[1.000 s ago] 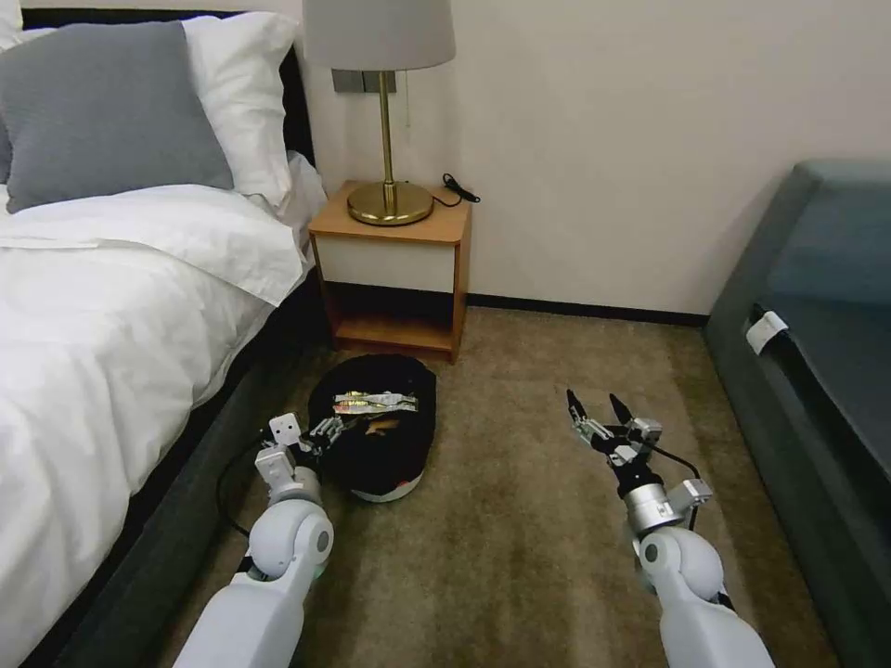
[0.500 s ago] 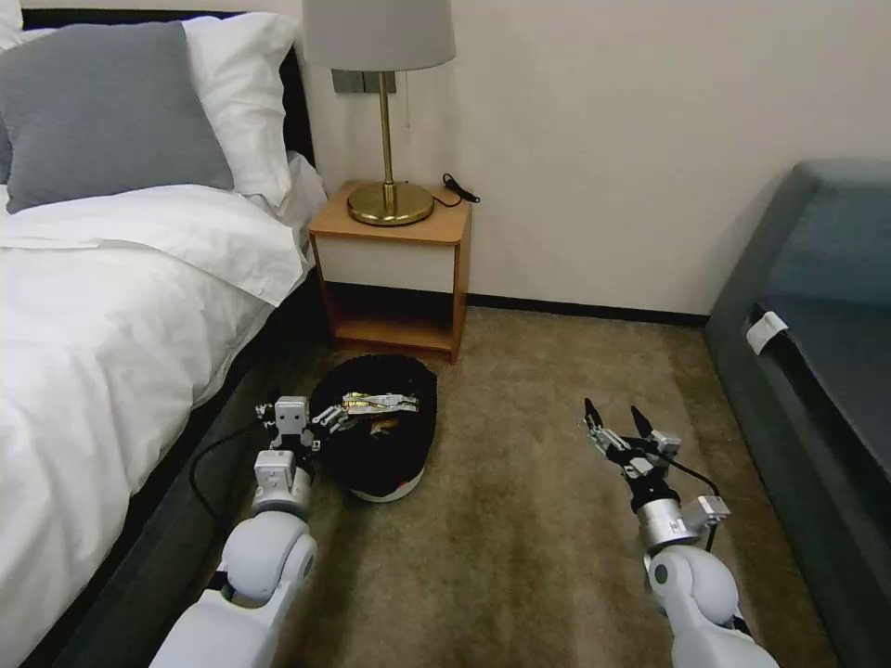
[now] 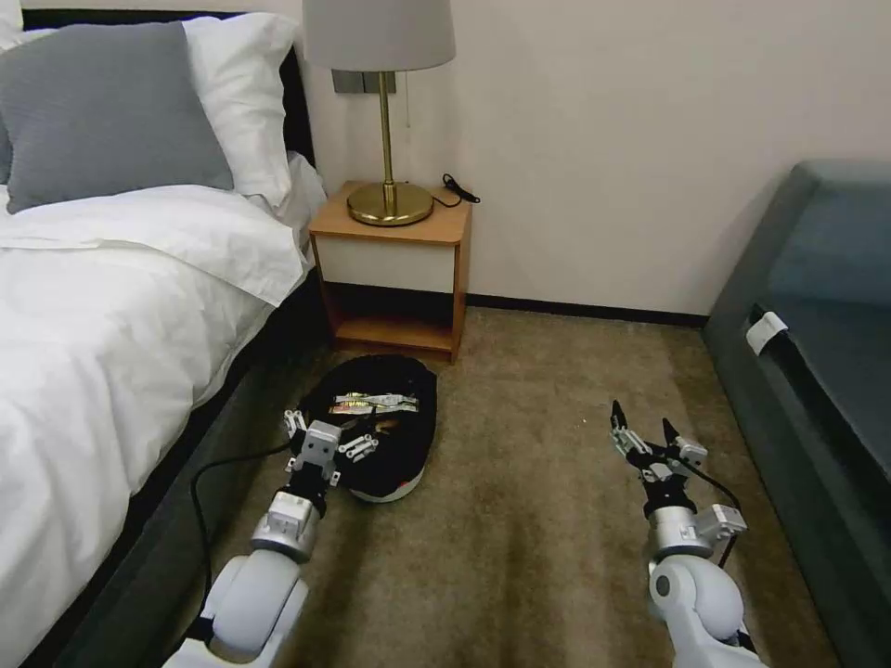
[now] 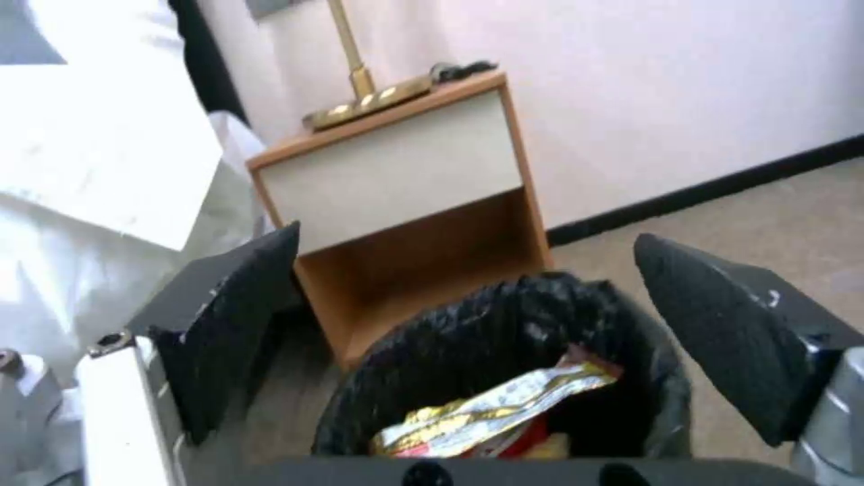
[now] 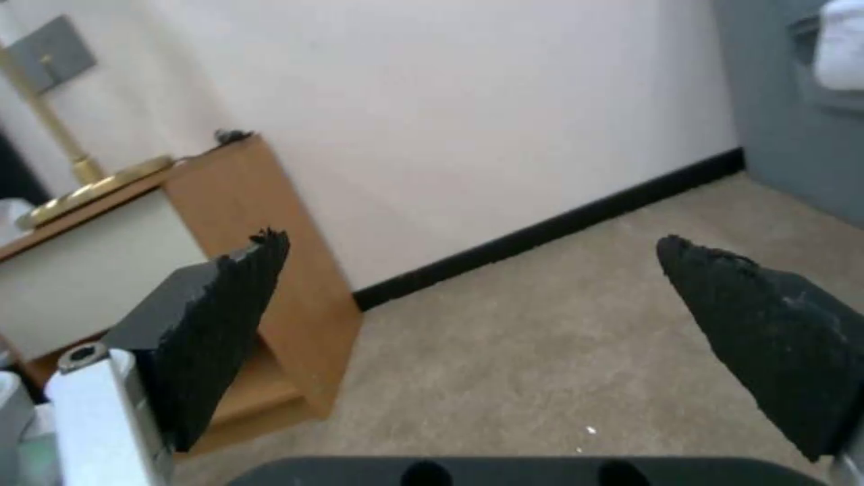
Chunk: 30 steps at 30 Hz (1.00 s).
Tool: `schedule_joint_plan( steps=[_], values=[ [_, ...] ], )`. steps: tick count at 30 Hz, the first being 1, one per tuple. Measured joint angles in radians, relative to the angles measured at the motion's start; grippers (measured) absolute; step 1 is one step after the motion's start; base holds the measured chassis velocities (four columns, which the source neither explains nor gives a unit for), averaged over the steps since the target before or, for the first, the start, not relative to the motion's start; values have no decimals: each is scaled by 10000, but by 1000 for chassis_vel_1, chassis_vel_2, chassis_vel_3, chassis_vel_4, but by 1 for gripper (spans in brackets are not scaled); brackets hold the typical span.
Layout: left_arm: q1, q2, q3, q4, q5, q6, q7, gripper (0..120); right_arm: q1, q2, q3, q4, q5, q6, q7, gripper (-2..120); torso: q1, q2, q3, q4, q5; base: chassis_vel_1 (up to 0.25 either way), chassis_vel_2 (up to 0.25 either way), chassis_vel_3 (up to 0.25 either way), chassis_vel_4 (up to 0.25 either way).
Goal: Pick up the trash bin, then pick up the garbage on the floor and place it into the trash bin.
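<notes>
The trash bin [image 3: 394, 445], lined with a wrinkly black bag over a white base, stands on the carpet before the nightstand. Garbage lies inside it: a silvery-yellow wrapper [image 3: 375, 403] on top, with red and tan pieces under it. My left gripper [image 3: 327, 432] hovers open just short of the bin's near-left rim, holding nothing. In the left wrist view the bin [image 4: 504, 331] sits between the spread fingers [image 4: 234, 324], and the wrapper [image 4: 491, 412] shows within. My right gripper [image 3: 642, 425] hangs open and empty over bare carpet to the right; the right wrist view has that gripper [image 5: 472, 243] open over carpet.
A wooden nightstand [image 3: 394, 269] with a brass lamp [image 3: 385, 199] stands against the wall behind the bin. The bed [image 3: 102, 315] runs along the left. A grey-blue sofa [image 3: 817, 371] lines the right. Carpet [image 3: 529, 520] lies between them.
My left gripper has come off the bin's near rim and pulled back towards me. The right arm has also drawn back and to the right. The bin has stayed put.
</notes>
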State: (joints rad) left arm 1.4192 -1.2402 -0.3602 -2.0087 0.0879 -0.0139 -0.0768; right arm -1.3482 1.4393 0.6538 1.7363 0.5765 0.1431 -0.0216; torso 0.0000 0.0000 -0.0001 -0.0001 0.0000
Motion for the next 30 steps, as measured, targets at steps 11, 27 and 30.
schedule_joint_plan(
  steps=[11,27,30],
  values=[
    [644,-646,-79,-244,477,-718,151,100,-39,558,466,238,559,-173,132,100,-1,0,0,1,0,0,0,0,0],
    [730,-707,-94,-260,631,-810,116,100,-178,589,502,199,741,-181,114,100,0,0,0,1,0,0,0,0,0],
    [727,-706,-93,-260,627,-809,112,100,-178,588,502,196,741,-181,112,100,0,0,0,1,0,0,0,0,0]
  ],
)
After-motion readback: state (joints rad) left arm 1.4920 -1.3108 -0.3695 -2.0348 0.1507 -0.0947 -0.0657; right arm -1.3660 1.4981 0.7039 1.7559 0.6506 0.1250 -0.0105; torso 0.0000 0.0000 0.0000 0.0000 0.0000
